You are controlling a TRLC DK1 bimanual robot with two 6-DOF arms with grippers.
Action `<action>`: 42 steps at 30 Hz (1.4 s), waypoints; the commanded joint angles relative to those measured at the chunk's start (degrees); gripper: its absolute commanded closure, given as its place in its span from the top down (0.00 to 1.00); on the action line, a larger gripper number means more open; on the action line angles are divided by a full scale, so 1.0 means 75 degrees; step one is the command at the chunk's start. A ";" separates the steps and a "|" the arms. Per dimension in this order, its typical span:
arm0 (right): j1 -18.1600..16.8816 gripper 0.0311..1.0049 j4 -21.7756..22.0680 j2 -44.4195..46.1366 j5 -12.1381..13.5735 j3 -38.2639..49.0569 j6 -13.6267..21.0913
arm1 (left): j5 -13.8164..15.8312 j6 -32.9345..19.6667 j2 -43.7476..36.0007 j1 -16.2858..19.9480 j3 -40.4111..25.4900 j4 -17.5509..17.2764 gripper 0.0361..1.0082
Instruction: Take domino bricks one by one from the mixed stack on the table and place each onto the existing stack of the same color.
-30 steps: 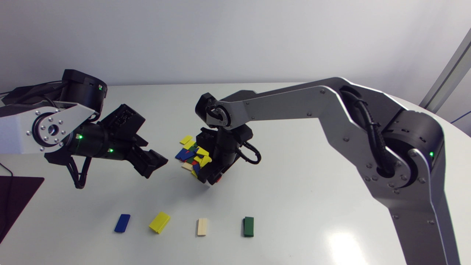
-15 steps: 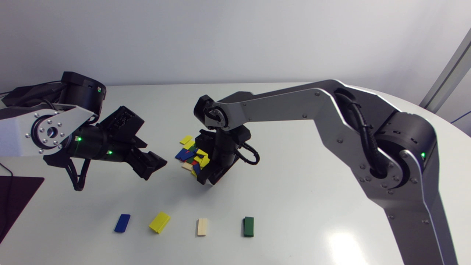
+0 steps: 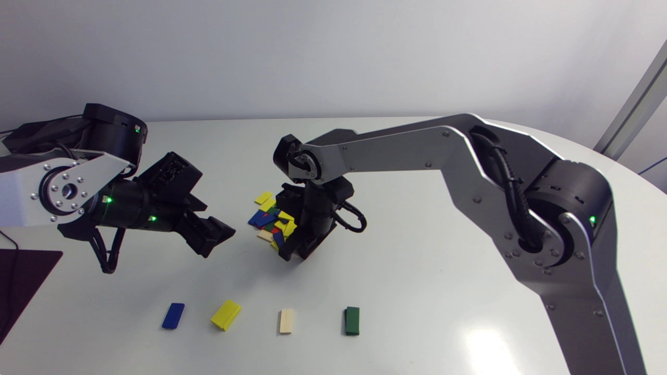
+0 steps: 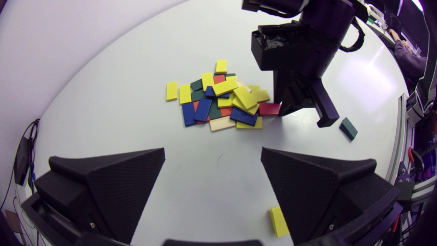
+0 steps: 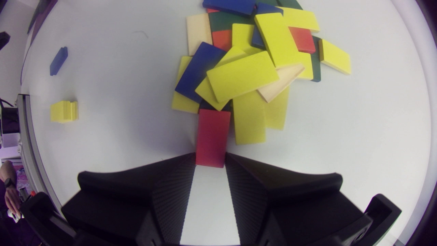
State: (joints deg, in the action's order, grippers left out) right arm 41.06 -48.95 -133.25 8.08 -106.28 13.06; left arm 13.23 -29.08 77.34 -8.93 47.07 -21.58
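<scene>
The mixed pile [image 3: 271, 219] of yellow, blue, green, red and cream bricks lies mid-table. My right gripper [image 3: 296, 255] points down at the pile's near edge. In the right wrist view its fingertips press both long sides of a red brick [image 5: 212, 136] that lies flat on the table, its far end against the pile's edge; the right gripper [image 5: 210, 160] is shut on it. My left gripper [image 3: 216, 237] hovers left of the pile [image 4: 222, 99], and the left gripper [image 4: 211, 152] is open and empty.
Along the front edge stand sorted stacks: blue [image 3: 173, 315], yellow [image 3: 225, 314], cream [image 3: 286, 321] and green [image 3: 352, 320]. A dark mat [image 3: 21, 276] lies at the table's left edge.
The right gripper's fingers have closed in around the red brick at the pile's near edge. The left arm has drifted slightly leftward.
</scene>
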 commanded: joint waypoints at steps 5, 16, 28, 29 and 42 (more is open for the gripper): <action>0.0069 0.23 -0.0048 -0.0163 -0.0186 0.0143 0.0052 | 0.0040 -0.0107 -0.0199 0.0077 -0.0206 0.0054 0.99; 0.0151 0.23 0.0327 0.0704 -0.0444 0.0917 -0.0124 | 0.0040 -0.0095 -0.0304 0.0065 -0.0241 0.0054 0.99; -0.0318 0.23 0.0749 0.2931 -0.0725 0.3249 -0.0417 | 0.0028 0.0057 -0.0562 -0.0274 -0.0206 -0.0052 0.99; -0.0377 0.23 0.0808 0.3107 -0.0737 0.3483 -0.0417 | 0.0028 0.0081 -0.0574 -0.0298 -0.0194 -0.0064 0.99; -0.0787 0.23 0.1370 0.5204 -0.0784 0.6296 -0.0358 | -0.0112 0.0362 -0.0668 -0.0778 -0.0217 -0.0134 0.99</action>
State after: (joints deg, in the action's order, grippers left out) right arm 35.92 -39.27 -96.03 2.72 -62.33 11.11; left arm 12.86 -28.36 73.10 -14.13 46.65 -22.24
